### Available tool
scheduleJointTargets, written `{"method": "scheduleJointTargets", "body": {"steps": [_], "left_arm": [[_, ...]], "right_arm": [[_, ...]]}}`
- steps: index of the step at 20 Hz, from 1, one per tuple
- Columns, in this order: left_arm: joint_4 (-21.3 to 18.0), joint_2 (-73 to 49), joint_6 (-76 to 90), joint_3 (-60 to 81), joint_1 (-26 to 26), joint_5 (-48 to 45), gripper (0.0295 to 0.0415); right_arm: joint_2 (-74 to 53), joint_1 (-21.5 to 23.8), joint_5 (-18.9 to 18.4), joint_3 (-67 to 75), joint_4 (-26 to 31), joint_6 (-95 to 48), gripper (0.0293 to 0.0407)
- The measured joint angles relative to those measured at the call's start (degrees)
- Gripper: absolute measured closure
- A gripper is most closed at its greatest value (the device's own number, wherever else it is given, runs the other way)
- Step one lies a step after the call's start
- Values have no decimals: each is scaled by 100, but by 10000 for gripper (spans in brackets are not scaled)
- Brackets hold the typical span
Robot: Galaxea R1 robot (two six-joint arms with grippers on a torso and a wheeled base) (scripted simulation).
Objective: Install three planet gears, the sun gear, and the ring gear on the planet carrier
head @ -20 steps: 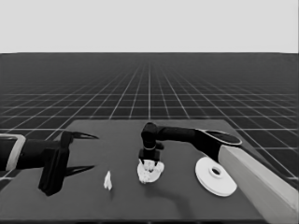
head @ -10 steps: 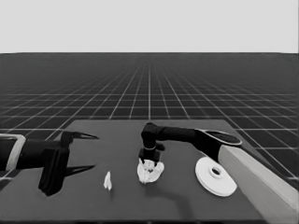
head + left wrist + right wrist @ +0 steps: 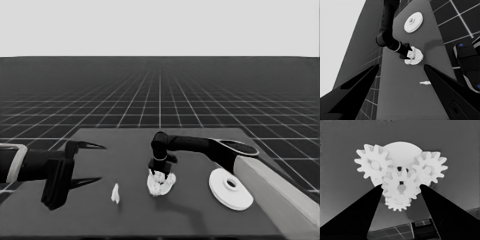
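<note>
Right pincer grips 1 of 4 gears.

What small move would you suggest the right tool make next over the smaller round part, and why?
Probably lower the right tool straight down, perhaps with a slight twist. It seems to hold the fourth gear just over the smaller round part, where three gears already sit around the middle, leaving that spot open. The left tool idles at left.

Dark table on dark gridded floor – pale blank band above horizon
</note>
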Motion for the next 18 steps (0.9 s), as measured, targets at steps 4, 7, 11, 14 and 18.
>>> {"method": "scheduleJointTargets", "body": {"steps": [4,7,11,14,18], "left_arm": [[0,0,0,0,0,0,326],[0,0,0,0,0,0,326],[0,0,0,0,0,0,326],[0,0,0,0,0,0,326],[0,0,0,0,0,0,326]], "right_arm": [[1,-8,2,-1,-1,240,391],[-7,-27,2,-6,-2,420,390],[-8,-32,2,-7,-2,660,390],[-9,-32,2,-7,-2,840,391],[-9,-32,2,-8,-3,1080,390]]}}
